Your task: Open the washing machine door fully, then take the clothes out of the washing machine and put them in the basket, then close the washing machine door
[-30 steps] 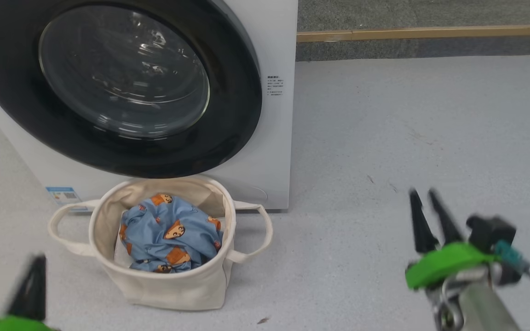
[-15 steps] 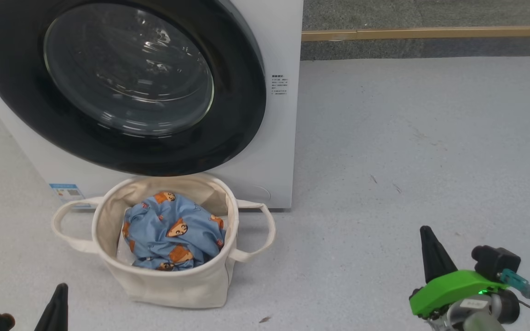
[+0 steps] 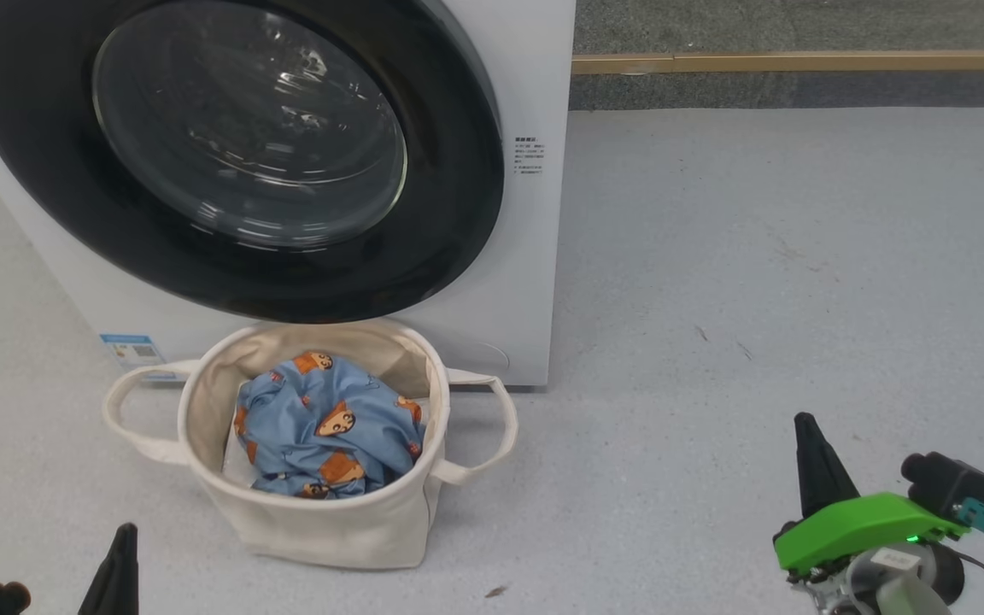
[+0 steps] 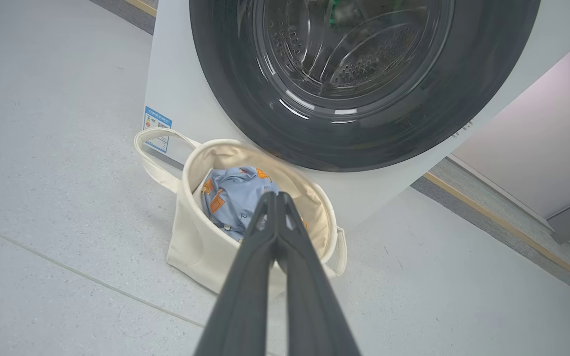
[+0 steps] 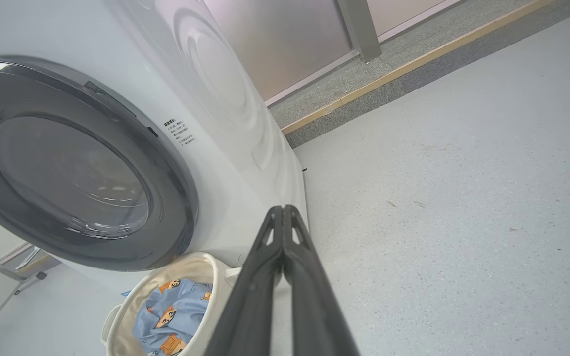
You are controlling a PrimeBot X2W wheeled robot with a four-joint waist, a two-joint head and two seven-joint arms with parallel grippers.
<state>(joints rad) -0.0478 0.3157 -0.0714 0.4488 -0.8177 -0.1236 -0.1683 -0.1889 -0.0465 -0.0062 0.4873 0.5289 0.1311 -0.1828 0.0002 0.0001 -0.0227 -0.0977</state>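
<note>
Already the clothes (image 3: 325, 427) lie bunched in the basket (image 3: 321, 534) just below the shut washing machine door (image 3: 449, 213), nearer the left jaws than the right jaws, both 2 pairs pressed closed, empty and well apart from it.

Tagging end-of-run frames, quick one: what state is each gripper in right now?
Left gripper: shut, fingers pressed together, holding nothing.
Right gripper: shut, fingers pressed together, holding nothing.
</note>
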